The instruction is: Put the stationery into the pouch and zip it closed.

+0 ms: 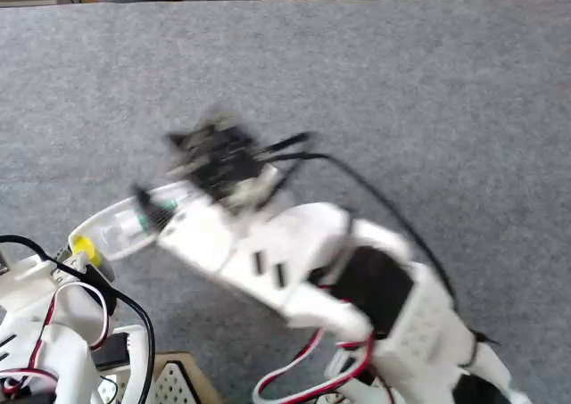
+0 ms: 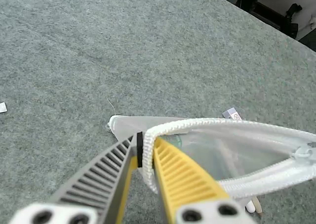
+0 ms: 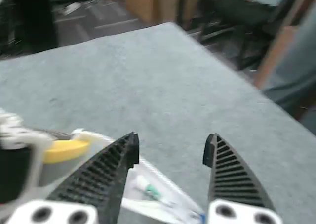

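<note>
A translucent white pouch [image 2: 232, 155] lies on the grey cloth with its zipped mouth gaping open. My left gripper [image 2: 139, 150] is shut on the pouch's zipper rim at one end, the grey and yellow fingers pinching it. The zipper pull [image 2: 303, 152] sits at the far end. A green-marked tube [image 3: 148, 189] lies inside the pouch [image 3: 163, 199]. My right gripper [image 3: 170, 147] hovers open just above the pouch, nothing between its black fingers. In the high view the right arm [image 1: 285, 261] stretches over the pouch [image 1: 120, 224], and the left gripper's yellow finger [image 1: 85, 248] holds its near end.
The grey cloth [image 1: 401, 83] spreads wide beyond and to the right of the arms. A small white scrap [image 2: 2, 108] lies on it off to one side. A white stick-like end [image 2: 253, 204] pokes out beneath the pouch. The left arm's base [image 1: 45, 333] is at the near left corner.
</note>
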Tool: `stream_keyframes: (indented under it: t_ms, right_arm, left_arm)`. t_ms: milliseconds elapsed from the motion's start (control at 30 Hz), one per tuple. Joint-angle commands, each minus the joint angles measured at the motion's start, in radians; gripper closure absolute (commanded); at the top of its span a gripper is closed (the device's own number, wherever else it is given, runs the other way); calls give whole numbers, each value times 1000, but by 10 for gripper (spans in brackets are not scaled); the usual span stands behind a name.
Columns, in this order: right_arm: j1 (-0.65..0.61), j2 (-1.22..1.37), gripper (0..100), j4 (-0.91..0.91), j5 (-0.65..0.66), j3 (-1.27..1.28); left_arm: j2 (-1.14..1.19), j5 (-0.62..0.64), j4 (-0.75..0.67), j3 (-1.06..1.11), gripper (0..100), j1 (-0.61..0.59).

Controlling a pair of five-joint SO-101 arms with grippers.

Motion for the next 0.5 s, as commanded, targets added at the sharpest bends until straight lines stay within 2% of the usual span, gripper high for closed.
stream_keyframes:
  t_ms: [0, 100, 167, 300, 467]
  right_arm:
    - [244, -68, 773, 14, -9, 96]
    - [411, -77, 773, 3, -11, 308]
    - [456, -68, 773, -18, -11, 438]
    - [470, -7, 773, -55, -11, 558]
    - [468, 236, 773, -127, -6, 526]
  left_arm:
    - [25, 5, 5, -13, 971, 7]
    - [25, 5, 5, -13, 971, 7]
    - [25, 5, 5, -13, 971, 7]
    - [25, 5, 5, -13, 971, 4]
    - [25, 5, 5, -13, 971, 2]
